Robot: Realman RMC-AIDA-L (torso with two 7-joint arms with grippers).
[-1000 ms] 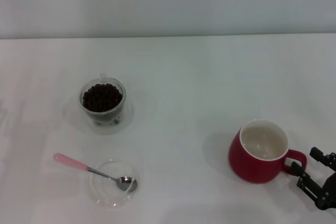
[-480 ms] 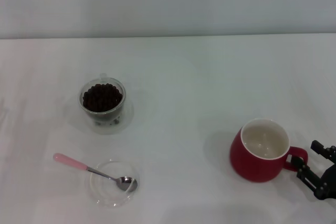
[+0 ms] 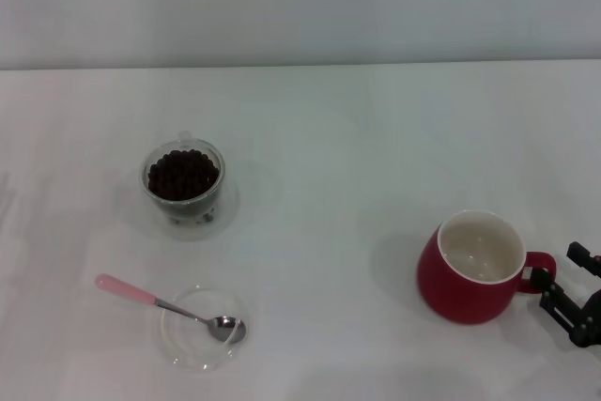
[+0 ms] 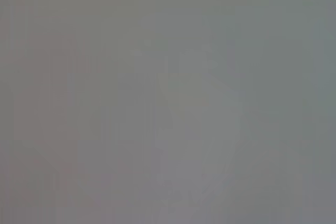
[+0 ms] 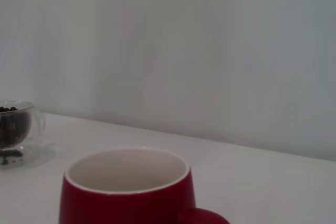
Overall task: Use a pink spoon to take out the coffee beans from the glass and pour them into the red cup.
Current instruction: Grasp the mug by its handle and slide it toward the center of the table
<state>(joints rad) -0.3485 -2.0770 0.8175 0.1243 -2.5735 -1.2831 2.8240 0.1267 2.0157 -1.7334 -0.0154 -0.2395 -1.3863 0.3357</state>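
My right hand (image 3: 563, 296) sits low at the near right corner of the white worktop (image 3: 376, 157), just beside the red cup (image 3: 474, 269). Its dark fingers (image 3: 556, 305) stand parted on either side of the cup's loop handle (image 3: 538, 274), close about it; whether they press on the handle I cannot tell. The cup stands upright, its off-white inside bare. From my right wrist the same cup (image 5: 126, 190) fills the near foreground, rim up, handle just showing.

Well to the left of the red cup, at about the same nearness to me, a shallow clear dish (image 3: 200, 329) lies on the worktop. The pink spoon (image 3: 164, 305) rests with its silver bowl inside the dish and its pale pink handle slanting out over the rim, up and away from the cup.

Farther off, beyond the dish, stands the glass (image 3: 183, 183), upright and filled nearly to the brim with the coffee beans (image 3: 182, 174). My right wrist sees that glass (image 5: 14, 129) far past the cup.

My left hand is out of sight; its wrist view shows only grey.
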